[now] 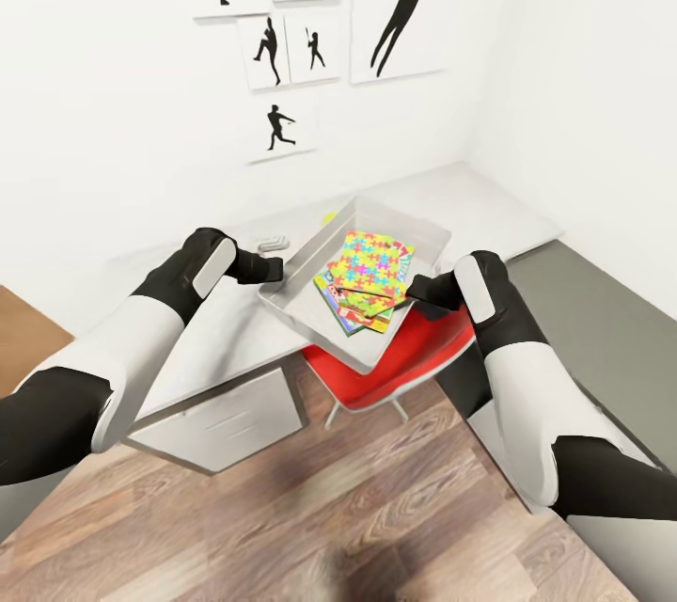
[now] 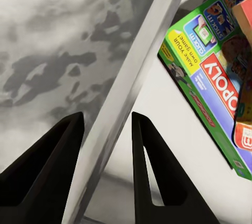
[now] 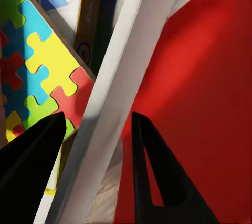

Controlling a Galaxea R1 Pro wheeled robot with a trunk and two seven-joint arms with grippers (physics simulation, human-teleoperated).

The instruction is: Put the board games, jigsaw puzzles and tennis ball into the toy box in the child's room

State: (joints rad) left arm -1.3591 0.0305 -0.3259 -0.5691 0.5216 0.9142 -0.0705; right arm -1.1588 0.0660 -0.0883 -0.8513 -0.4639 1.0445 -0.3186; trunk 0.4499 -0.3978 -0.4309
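Observation:
The toy box (image 1: 308,245), a translucent grey bin, sits at an angle over the table's (image 1: 489,207) front edge. Inside lie a jigsaw puzzle (image 1: 371,265) on top and board games (image 1: 353,315) under it. My left gripper (image 1: 277,268) is shut on the box's left rim and my right gripper (image 1: 414,287) on its right rim. In the left wrist view the fingers (image 2: 107,124) straddle the rim (image 2: 142,61) beside a green game box (image 2: 210,71). The right wrist view has the gripper (image 3: 97,124) on the rim (image 3: 121,61) next to the puzzle (image 3: 42,61). Whether a yellow-green spot behind the box is the tennis ball, I cannot tell. The bed is out of view.
A red chair (image 1: 395,372) stands under the box's near corner and appears behind the rim in the right wrist view (image 3: 199,103). A small white object (image 1: 273,243) lies on the desk by my left gripper. White drawers (image 1: 226,423) are below left, a dark grey section (image 1: 602,320) at right.

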